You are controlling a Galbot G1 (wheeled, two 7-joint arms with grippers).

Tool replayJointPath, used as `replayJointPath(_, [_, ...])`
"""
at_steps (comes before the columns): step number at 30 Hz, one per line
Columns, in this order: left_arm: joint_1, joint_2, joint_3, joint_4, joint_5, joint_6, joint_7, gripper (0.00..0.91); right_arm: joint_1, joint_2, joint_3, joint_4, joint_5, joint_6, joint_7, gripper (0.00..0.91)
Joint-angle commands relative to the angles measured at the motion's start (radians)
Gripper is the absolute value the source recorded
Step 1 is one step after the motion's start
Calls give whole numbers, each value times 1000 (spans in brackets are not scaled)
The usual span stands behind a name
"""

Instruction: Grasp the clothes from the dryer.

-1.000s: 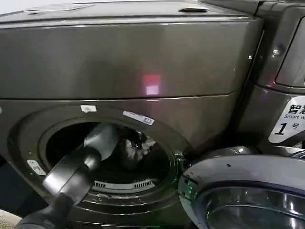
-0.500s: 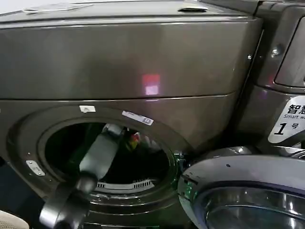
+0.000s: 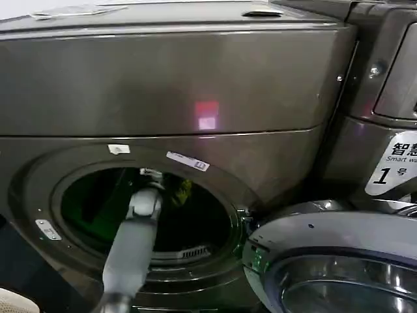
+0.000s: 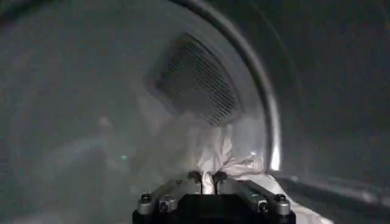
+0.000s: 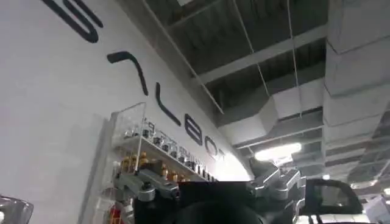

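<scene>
The dryer (image 3: 195, 85) is a bronze-grey box with its round porthole (image 3: 146, 208) open. My left arm (image 3: 133, 241) reaches up through the porthole into the dark drum. A yellow-green piece of the clothes (image 3: 183, 190) shows just right of the wrist. In the left wrist view my left gripper (image 4: 207, 178) has its fingertips close together on a fold of white cloth (image 4: 234, 161) that lies on the drum wall. My right gripper (image 5: 207, 201) is held away from the machine and points up at a ceiling and a lettered wall.
The chrome-rimmed glass door (image 3: 332, 261) hangs open at the lower right, close to the porthole. A second machine with a white sticker numbered 1 (image 3: 392, 164) stands on the right. A perforated vent panel (image 4: 195, 82) sits at the back of the drum.
My left arm has swung from a slant on the left to nearly straight and raised its gripper inside the drum. Its elbow has dropped below the view.
</scene>
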State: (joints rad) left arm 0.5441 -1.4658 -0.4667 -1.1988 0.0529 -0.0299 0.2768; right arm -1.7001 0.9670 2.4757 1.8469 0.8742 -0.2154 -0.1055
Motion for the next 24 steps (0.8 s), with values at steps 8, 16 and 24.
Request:
replayJointPath(8, [314, -102, -97, -329, 1, -162, -241, 0, -12, -16, 27, -34, -46, 19, -3, 907])
replayJointPath(16, [322, -117, -100, -328, 32, -158, -242, 0, -10, -26, 24, -48, -42, 30, -5, 907])
replayJointPath(24, [335, -117, -99, -349, 41, -149, -250, 0, 2, -29, 14, -46, -43, 30, -17, 907])
